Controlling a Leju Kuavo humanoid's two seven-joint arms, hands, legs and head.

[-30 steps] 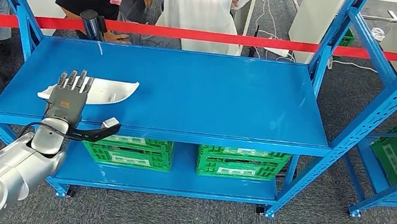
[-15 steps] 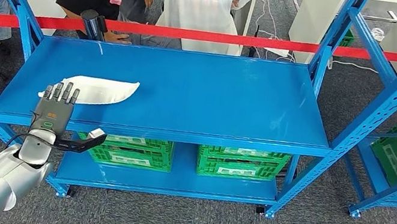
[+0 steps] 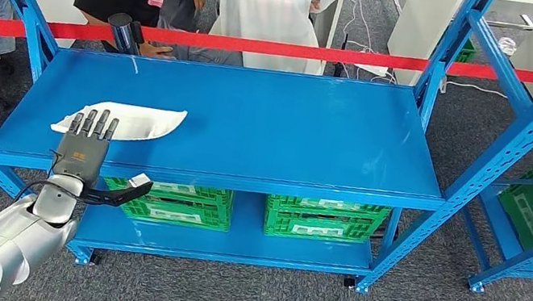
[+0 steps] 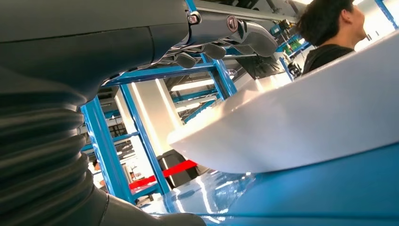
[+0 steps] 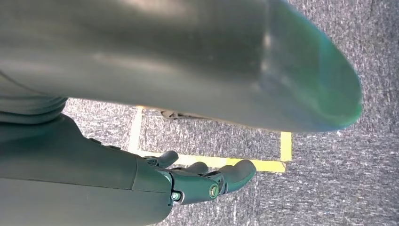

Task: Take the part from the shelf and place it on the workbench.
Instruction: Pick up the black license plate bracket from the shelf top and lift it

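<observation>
Left robot hand (image 3: 87, 143) open, fingers spread beside white part (image 3: 129, 121).
Part on shelf (image 3: 275, 127) front-left corner; looks light, stiff, slippery; grip near edge.

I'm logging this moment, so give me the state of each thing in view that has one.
White curved plastic part: lying flat on the blue metal shelf, not gripped.
Left hand: open, fingers spread at the part's near edge.
Right hand: hanging over the floor, fingers loosely curled, holding nothing.

Left hand (image 3: 84, 143) hides part (image 3: 133, 122)'s near edge (slightly) — contact unclear.
</observation>
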